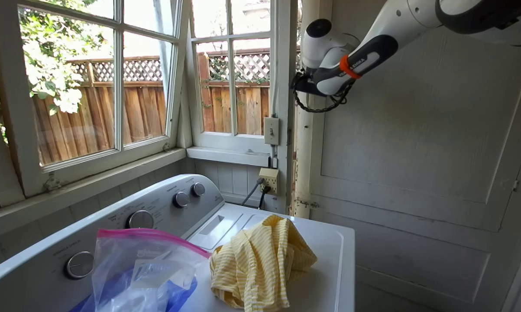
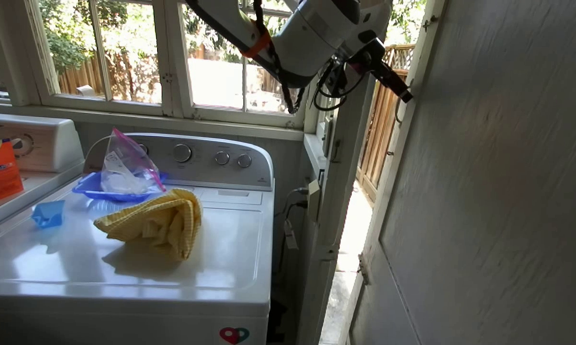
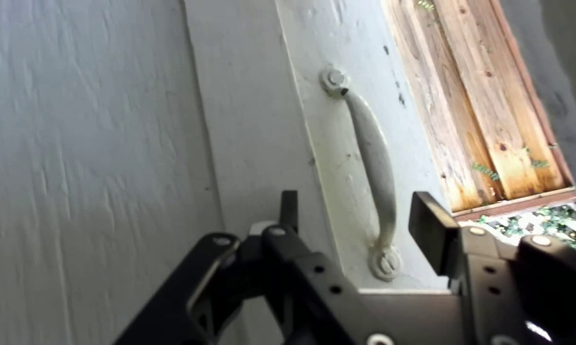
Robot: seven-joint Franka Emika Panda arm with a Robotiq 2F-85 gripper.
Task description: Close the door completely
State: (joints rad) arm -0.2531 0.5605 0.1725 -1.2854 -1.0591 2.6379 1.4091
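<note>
The door is off-white with recessed panels and shows at the right in both exterior views. It stands ajar, with daylight, fence and ground visible through the gap beside the door frame. In the wrist view the door fills the left and middle. Its curved, painted handle is bolted near the door's edge. My gripper is open, its fingers on either side of the handle's lower end in the picture, with nothing held. In an exterior view the gripper is at the door's edge; contact is unclear.
A white washing machine stands beside the doorway, carrying a yellow striped cloth, a plastic bag and a blue tray. Multi-pane windows and an outlet box are near the arm. An orange box stands at the far left.
</note>
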